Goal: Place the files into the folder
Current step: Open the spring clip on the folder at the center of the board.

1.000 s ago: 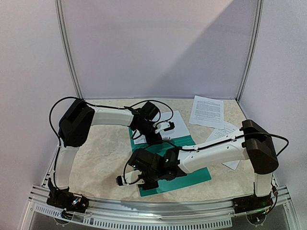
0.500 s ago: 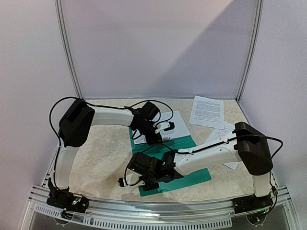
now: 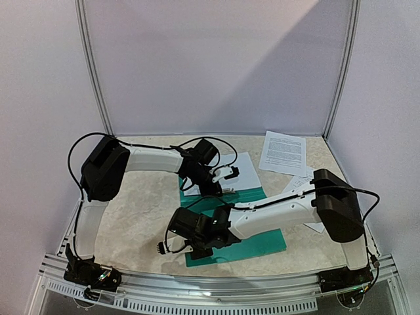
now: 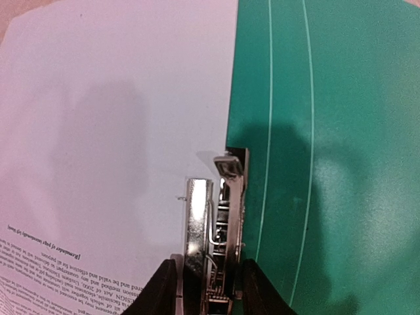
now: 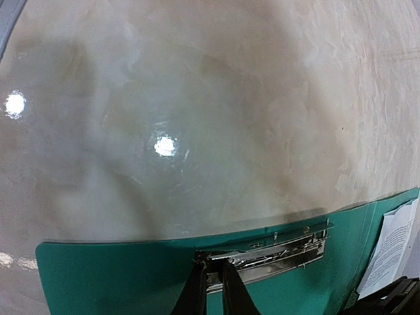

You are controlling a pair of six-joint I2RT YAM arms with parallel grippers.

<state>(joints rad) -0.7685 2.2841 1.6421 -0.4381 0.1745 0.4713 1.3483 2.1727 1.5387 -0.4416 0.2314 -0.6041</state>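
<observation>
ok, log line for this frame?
left claw: part open around far metal clip, folder edge, beside printed sheet | right claw: shut on near metal clip | other sheets: on table, far right

From above, the right arm (image 3: pixel 275 211) hides the middle of the folder (image 3: pixel 268 240) and most of one sheet (image 3: pixel 303 180) at right. Print on the far sheet (image 3: pixel 283 152) is too small to read.

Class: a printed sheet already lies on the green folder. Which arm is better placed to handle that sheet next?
Probably left. The left tool sits at the sheet's edge on the folder, around a metal clip. The right tool grips the folder's near-left edge, away from that sheet.
</observation>
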